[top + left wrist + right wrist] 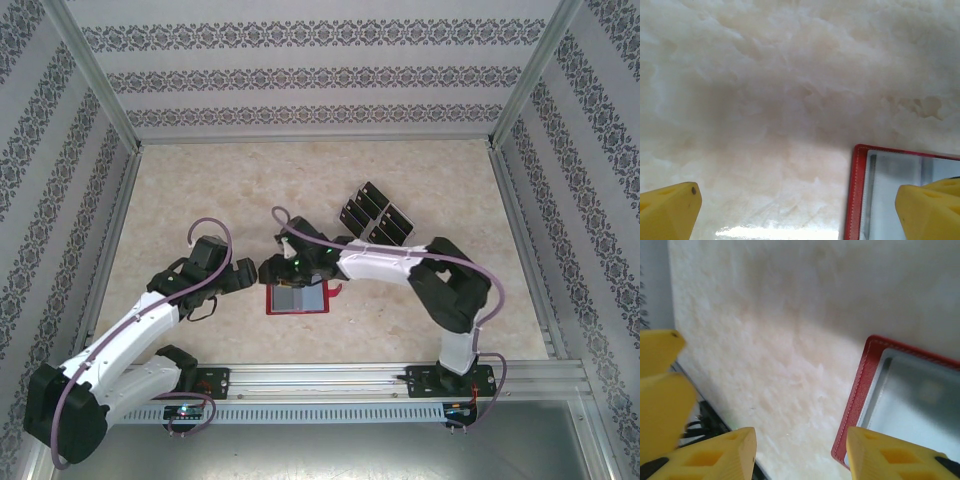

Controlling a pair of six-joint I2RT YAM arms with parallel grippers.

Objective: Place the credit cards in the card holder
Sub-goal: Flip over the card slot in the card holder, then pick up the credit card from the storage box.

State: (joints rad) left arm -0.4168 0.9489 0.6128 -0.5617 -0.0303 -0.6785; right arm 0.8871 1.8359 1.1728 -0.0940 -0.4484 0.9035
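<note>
Your left gripper (pixel 800 220) stands wide, one finger over the open red leather-like card holder (pixel 297 299), likely to pin it flat. Your right gripper (pixel 797 455), half spread and empty, straddles its edge. The thin black credit cards (pixel 375 213) lie fanned, well apart from it.

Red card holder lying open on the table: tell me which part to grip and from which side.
The red leather-like card holder lies flat and open on the marbled table, so only a thin edge offers purchase. Probably pinch its left border from above: the open left gripper straddles it.
</note>
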